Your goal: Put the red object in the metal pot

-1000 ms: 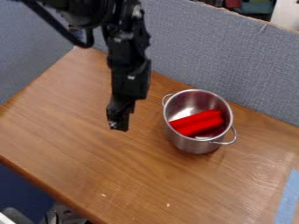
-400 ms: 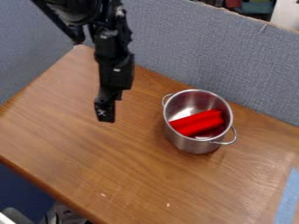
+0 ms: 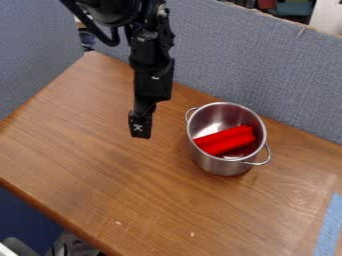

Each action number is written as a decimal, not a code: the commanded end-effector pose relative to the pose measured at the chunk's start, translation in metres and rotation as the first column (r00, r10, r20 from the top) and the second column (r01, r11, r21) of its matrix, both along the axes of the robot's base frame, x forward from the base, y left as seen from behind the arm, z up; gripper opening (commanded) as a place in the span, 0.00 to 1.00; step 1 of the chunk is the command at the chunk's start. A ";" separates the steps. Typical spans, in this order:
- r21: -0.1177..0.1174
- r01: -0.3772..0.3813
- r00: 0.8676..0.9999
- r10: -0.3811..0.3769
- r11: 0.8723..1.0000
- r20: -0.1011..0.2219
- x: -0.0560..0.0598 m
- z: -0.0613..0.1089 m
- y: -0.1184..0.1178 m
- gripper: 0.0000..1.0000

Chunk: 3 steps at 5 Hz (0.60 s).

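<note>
camera: red block (image 3: pixel 229 139) lay inside the steel pot (image 3: pixel 226 140) on the wooden worktop (image 3: pixel 94 170) | claw (image 3: pixel 140 127) hung pointing down just left of the pot, apart from it, closed and empty | block to the claw's right, untouched
</note>
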<state>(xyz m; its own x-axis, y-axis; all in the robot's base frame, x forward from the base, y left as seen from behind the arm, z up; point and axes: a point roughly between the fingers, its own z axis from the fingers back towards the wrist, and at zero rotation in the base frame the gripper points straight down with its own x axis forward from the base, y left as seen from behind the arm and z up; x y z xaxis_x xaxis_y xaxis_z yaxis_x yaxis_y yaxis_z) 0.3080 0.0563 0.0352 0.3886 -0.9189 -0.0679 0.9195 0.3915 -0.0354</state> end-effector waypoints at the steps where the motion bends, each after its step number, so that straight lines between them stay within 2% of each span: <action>1: 0.014 0.017 0.998 -0.018 1.000 0.060 0.013 -0.001 0.010 1.00; 3: 0.002 0.036 0.996 -0.036 0.999 0.075 0.010 -0.003 0.009 1.00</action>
